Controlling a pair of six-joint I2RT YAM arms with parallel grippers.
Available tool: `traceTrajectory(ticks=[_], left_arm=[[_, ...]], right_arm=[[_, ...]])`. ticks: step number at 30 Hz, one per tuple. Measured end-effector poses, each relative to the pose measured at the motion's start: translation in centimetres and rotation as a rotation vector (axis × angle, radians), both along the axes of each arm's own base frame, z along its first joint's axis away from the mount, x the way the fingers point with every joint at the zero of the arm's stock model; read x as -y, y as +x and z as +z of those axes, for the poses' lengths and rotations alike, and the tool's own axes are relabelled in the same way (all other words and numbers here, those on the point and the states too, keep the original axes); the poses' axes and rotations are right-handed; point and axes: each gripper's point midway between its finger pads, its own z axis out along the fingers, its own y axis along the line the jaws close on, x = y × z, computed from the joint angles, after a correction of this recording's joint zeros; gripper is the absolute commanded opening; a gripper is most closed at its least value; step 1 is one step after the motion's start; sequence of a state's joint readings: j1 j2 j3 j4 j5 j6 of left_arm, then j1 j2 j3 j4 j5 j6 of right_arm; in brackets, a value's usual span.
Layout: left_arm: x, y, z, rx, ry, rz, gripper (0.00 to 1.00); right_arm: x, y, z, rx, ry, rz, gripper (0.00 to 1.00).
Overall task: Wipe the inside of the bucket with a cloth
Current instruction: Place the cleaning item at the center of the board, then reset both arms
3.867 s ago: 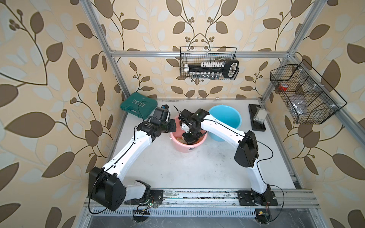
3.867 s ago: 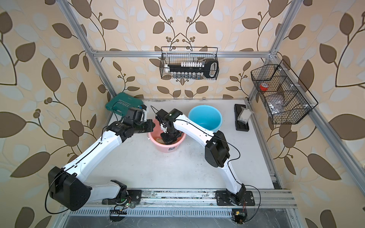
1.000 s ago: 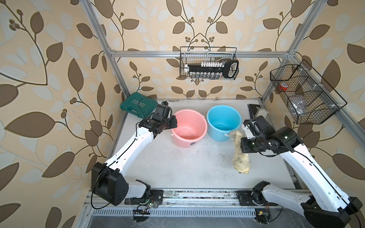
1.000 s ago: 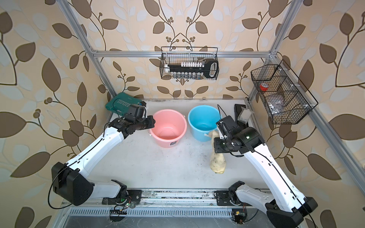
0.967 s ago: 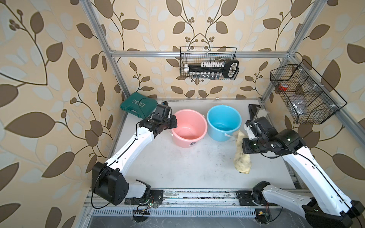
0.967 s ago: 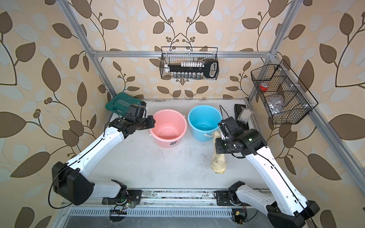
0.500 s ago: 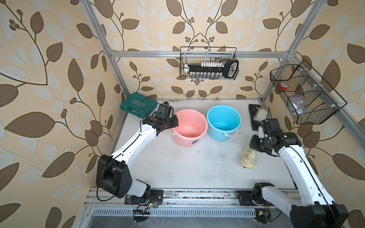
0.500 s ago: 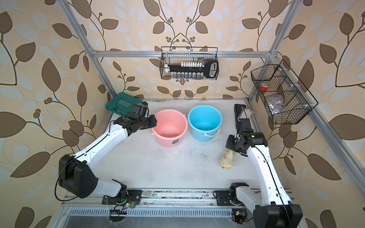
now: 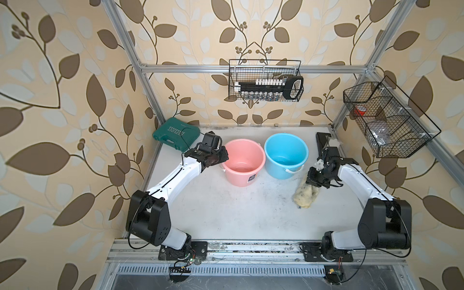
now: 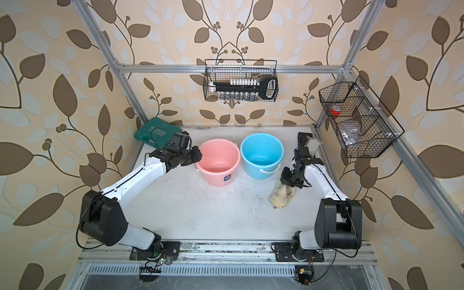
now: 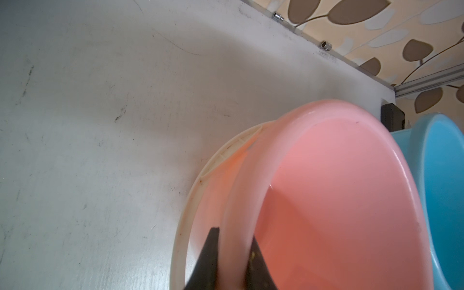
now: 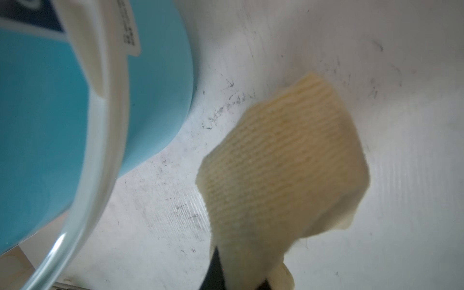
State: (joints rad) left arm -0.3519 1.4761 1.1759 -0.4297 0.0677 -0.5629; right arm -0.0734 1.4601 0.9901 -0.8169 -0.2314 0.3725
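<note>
Cloth position: I read it outside both buckets, on the worktop just beside the blue bucket and well apart from the pink bucket. Right gripper sits at the cloth's upper end, jaws closed narrow on it; the rest trails down onto the worktop. Left gripper clamps the pink bucket's rim, one finger inside, one outside.

pink bucket | blue bucket | cloth pale yellow, dark specks | green case
</note>
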Motion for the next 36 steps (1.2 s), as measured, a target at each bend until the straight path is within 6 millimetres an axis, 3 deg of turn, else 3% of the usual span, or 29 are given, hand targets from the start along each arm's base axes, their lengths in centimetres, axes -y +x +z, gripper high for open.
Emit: traceTrajectory(ticks=[4,7,8,9,10,11,14,15,16,22,28,32,34,36], left_arm=[[-0.4,-0.3,-0.9,-0.02,0.014,0.019,0.26],[-0.5,-0.3,-1.0,-0.022,0.014,0.028,0.29],[-0.6,-0.3,-1.0,-0.022,0.015,0.029,0.32],[-0.6,-0.3,-1.1,-0.023,0.016,0.028,0.37],[-0.6,-0.3,-1.1,-0.023,0.017,0.027,0.42],[-0.6,-0.4,-1.2,-0.024,0.019,0.027,0.49],[-0.7,-0.5,-1.5,-0.031,0.024,0.028,0.87],[-0.7,-0.5,-1.6,-0.032,0.026,0.027,0.96],[-0.7,-0.5,-1.6,-0.032,0.028,0.025,0.99],[-1.4,-0.8,-0.6,-0.031,0.06,0.035,0.99],[-3.4,-0.6,5.9,0.113,0.073,0.093,0.99],[-7.5,-0.9,10.5,0.235,0.117,0.21,0.99],[-10.9,-1.0,11.4,0.26,0.147,0.302,0.99],[-15.2,-1.2,10.8,0.264,0.18,0.42,0.99]], right_arm=[[0.0,0.6,-1.2,-0.015,0.002,-0.001,0.16],[0.2,0.9,-2.0,-0.028,-0.004,0.001,0.27],[0.2,0.9,-2.2,-0.034,-0.006,0.0,0.41],[0.3,0.9,-2.4,-0.038,-0.01,0.001,0.64],[0.4,0.9,-2.5,-0.039,-0.014,-0.002,0.98],[0.4,0.9,-2.5,-0.037,-0.02,0.002,0.99],[0.7,0.7,-2.3,-0.026,-0.036,0.002,0.99],[0.7,0.6,-2.1,-0.02,-0.04,0.001,0.99],[0.8,0.6,-1.8,-0.011,-0.042,0.0,0.99],[1.1,0.3,2.3,0.111,-0.075,-0.01,0.99],[1.7,-0.5,6.8,0.214,-0.117,-0.023,0.99],[3.7,-0.6,9.2,0.296,-0.187,-0.082,0.99],[5.0,-0.5,10.7,0.361,-0.226,-0.133,0.99],[6.5,-0.3,12.3,0.454,-0.268,-0.194,0.99]])
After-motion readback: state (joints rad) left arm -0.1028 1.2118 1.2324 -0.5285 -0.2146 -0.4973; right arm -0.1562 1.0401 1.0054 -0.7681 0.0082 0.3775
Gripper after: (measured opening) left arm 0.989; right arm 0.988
